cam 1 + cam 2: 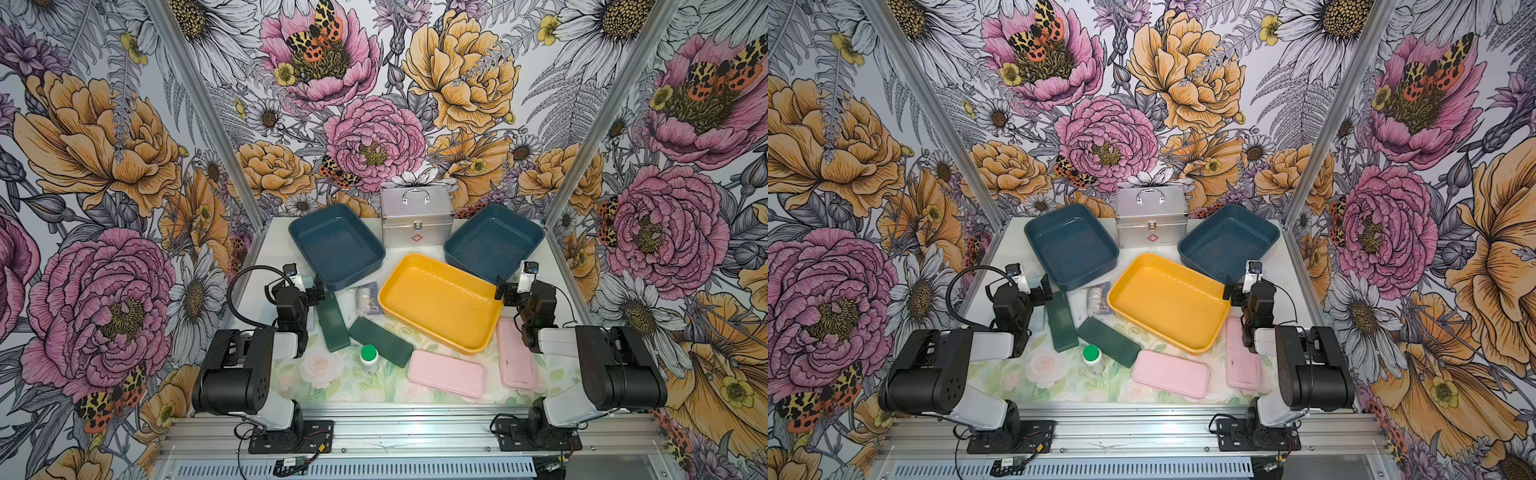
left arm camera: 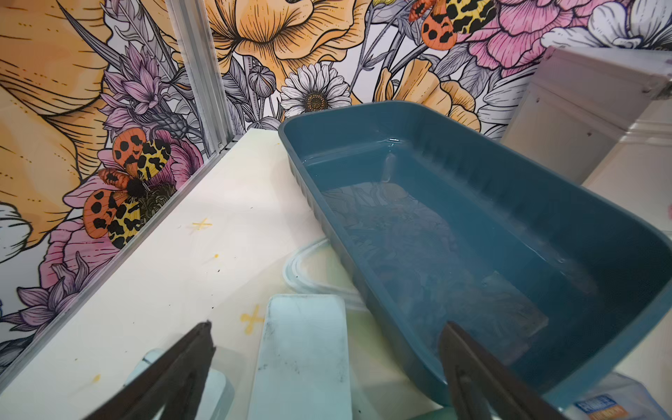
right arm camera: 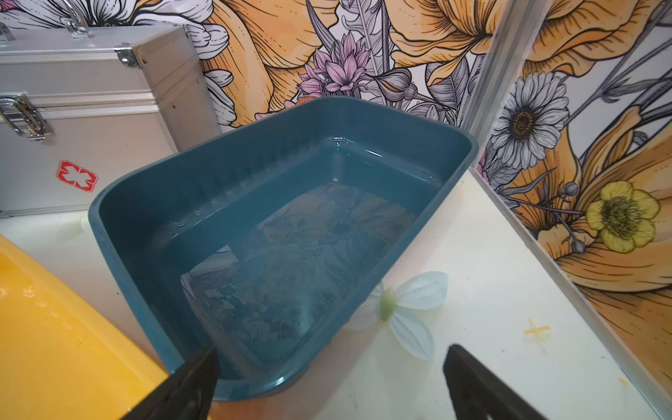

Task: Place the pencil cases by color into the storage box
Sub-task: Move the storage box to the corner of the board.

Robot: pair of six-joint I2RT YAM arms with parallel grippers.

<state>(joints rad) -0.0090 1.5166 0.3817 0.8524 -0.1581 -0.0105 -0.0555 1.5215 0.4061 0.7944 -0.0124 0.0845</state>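
Two dark green pencil cases [image 1: 332, 324] [image 1: 380, 336] lie on the mat beside my left arm. Two pink ones [image 1: 446, 372] [image 1: 515, 353] lie at the front right, the right-hand one partly under my right arm. In the left wrist view a pale blue case [image 2: 302, 360] lies below the open left gripper [image 2: 327, 329], and a second [image 2: 218, 389] shows behind one finger. Three empty storage boxes stand behind: teal [image 1: 336, 243], yellow [image 1: 440, 303], teal [image 1: 492, 241]. The right gripper [image 3: 331, 351] hangs open and empty over the near rim of the right teal box [image 3: 291, 236].
A silver latched case [image 1: 415, 220] stands at the back between the teal boxes. A green-capped bottle [image 1: 368, 357] stands on the mat beside the green cases. A clear packet [image 1: 365, 297] lies against the yellow box. Flowered walls close in on both sides.
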